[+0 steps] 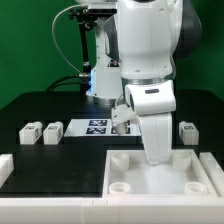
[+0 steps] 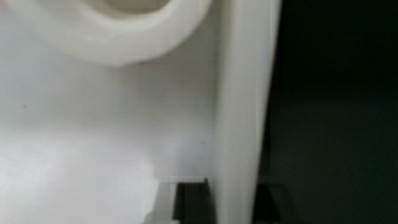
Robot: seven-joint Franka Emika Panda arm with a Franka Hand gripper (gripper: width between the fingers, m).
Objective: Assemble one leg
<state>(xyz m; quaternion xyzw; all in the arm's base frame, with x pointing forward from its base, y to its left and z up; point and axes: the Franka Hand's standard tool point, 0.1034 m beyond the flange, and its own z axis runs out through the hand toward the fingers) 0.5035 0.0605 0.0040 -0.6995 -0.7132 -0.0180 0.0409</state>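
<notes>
the jaws are down at the far rim [image 2: 246, 110] of the white tray-like part [image 1: 195, 172]. the wrist view shows that wall standing between the fingertips [image 2: 189, 203], but i cannot tell whether they pinch it. no leg is held. the nearest leg [image 1: 187, 129] sits on the black tabletop [image 1: 30, 105], just beyond the tray toward the exterior view's right. a second leg [image 1: 52, 129] and third leg [image 1: 30, 131] lie well apart on its left. long axes are too small to read; the room around each looks open.

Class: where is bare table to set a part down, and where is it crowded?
Bare: the table between the pair of legs and the tray. Crowded: by the marker board and tray rim, where the arm reaches down.
</notes>
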